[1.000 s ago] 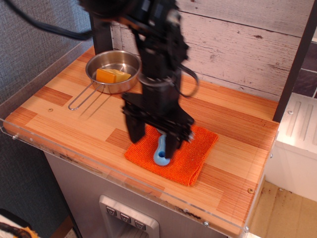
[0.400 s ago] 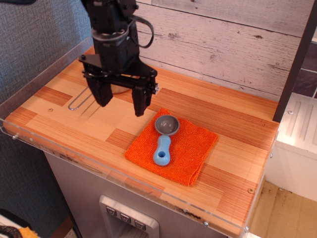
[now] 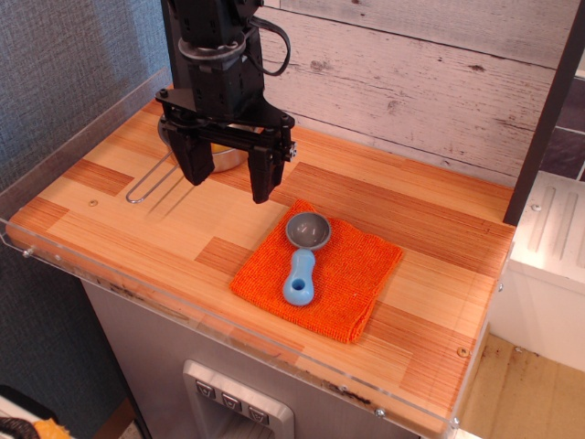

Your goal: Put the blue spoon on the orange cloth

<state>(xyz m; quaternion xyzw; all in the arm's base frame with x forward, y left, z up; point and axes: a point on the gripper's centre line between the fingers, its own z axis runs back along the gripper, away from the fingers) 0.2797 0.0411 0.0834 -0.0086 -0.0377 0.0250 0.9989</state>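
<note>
The blue spoon [image 3: 303, 257] lies flat on the orange cloth [image 3: 352, 274], grey bowl toward the wall and light-blue handle with its hole toward the front edge. The cloth lies on the wooden table, right of centre. My gripper [image 3: 228, 180] hangs above the table to the left of the cloth, raised and apart from the spoon. Its two black fingers [image 3: 262, 178] are spread wide with nothing between them.
A steel pan [image 3: 224, 157] with a wire handle [image 3: 149, 184] stands at the back left, mostly hidden behind the gripper. A clear plastic rim [image 3: 210, 320] runs along the table's front and left edges. A white plank wall stands behind.
The gripper let go of the spoon on the cloth, rose and moved back left toward the pan. Over the last half second it shifted only slightly. The spoon stays still.
</note>
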